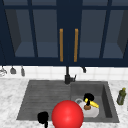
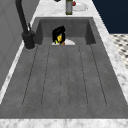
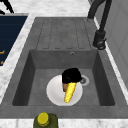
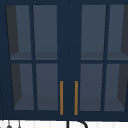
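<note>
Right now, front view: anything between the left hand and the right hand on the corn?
Yes: a red ball sits between the left hand and the right hand gripping the corn over the plate.

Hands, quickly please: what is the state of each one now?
Left hand: at the sink's front edge, fingers cannot be told.
Right hand: shut on the corn cob, above the white plate.
</note>
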Action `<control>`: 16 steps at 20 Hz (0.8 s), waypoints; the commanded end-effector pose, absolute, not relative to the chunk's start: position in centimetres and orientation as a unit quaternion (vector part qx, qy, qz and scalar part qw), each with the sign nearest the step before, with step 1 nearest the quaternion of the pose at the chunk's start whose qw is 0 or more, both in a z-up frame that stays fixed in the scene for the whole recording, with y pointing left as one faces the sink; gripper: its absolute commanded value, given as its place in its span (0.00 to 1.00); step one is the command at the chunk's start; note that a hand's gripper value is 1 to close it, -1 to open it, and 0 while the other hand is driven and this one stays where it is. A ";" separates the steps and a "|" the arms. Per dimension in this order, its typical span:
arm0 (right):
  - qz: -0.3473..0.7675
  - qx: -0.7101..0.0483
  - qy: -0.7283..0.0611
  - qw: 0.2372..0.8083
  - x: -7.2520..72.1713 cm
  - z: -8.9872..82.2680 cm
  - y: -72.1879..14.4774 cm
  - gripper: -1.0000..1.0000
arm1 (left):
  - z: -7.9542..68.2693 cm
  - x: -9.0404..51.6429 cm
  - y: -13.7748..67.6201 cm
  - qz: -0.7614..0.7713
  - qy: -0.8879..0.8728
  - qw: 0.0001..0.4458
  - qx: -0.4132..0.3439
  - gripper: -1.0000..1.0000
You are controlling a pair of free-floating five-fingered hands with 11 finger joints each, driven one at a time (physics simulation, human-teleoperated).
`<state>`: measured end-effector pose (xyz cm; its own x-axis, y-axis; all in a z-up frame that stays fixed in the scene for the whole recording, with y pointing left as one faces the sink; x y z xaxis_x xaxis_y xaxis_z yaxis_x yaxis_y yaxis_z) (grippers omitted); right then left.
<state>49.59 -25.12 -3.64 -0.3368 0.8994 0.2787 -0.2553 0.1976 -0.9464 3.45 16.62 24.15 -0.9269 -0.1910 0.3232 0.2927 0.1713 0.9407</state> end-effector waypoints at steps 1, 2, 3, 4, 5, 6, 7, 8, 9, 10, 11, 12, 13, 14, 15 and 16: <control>0.606 -0.305 -0.562 0.473 49.6 -4.1 -23.5 1.00 | 24.2 3.4 16.6 -0.643 -0.742 0.188 -0.034 0.50; 0.602 -0.299 -0.554 0.491 50.2 -4.5 -22.8 1.00 | 24.2 3.4 16.6 -0.643 -0.742 0.188 -0.034 0.50; 0.601 -0.293 -0.554 0.496 50.8 -4.6 -22.8 1.00 | 24.2 3.4 16.6 -0.643 -0.742 0.188 -0.034 0.50; 0.601 -0.295 -0.555 0.495 51.1 -4.7 -22.4 0.00 | 24.2 3.4 16.6 -0.643 -0.742 0.188 -0.034 0.50; 0.601 -0.295 -0.556 0.493 51.3 -4.6 -22.1 0.00 | 24.2 3.4 16.6 -0.643 -0.742 0.188 -0.034 0.50; 0.603 -0.296 -0.556 0.490 51.4 -4.2 -21.6 0.00 | 24.2 3.4 16.6 -0.643 -0.742 0.188 -0.034 0.50; 0.603 -0.301 -0.556 0.487 51.6 -3.9 -21.1 0.00 | 24.2 3.4 16.6 -0.643 -0.742 0.188 -0.034 0.50; 0.601 -0.307 -0.558 0.483 51.8 -3.8 -20.5 0.00 | 24.2 3.4 16.6 -0.643 -0.742 0.188 -0.034 0.50; 0.600 -0.311 -0.560 0.479 51.8 -3.6 -20.0 0.00 | 24.2 3.4 16.6 -0.643 -0.742 0.188 -0.034 0.50; 0.599 -0.314 -0.562 0.476 52.0 -3.5 -19.5 0.00 | 24.2 3.4 16.6 -0.643 -0.742 0.188 -0.034 0.50; 0.599 -0.315 -0.563 0.474 52.1 -3.5 -19.0 0.00 | 24.2 3.4 16.6 -0.643 -0.742 0.188 -0.034 0.50; 0.599 -0.315 -0.564 0.474 52.1 -3.3 -18.6 0.00 | 24.2 3.4 16.6 -0.643 -0.742 0.188 -0.034 0.50; 0.599 -0.313 -0.563 0.476 52.0 -3.2 -18.2 0.00 | 24.2 3.4 16.6 -0.643 -0.742 0.188 -0.034 0.50; 0.600 -0.310 -0.561 0.479 51.9 -3.1 -17.9 0.00 | 24.2 3.4 16.6 -0.643 -0.742 0.188 -0.034 0.50; 0.599 -0.310 -0.560 0.481 51.7 -2.8 -17.6 0.00 | 24.2 3.4 16.6 -0.643 -0.742 0.188 -0.034 0.50; 0.601 -0.310 -0.557 0.481 51.2 -2.4 -17.4 0.00 | 24.2 3.4 16.6 -0.643 -0.742 0.188 -0.034 0.50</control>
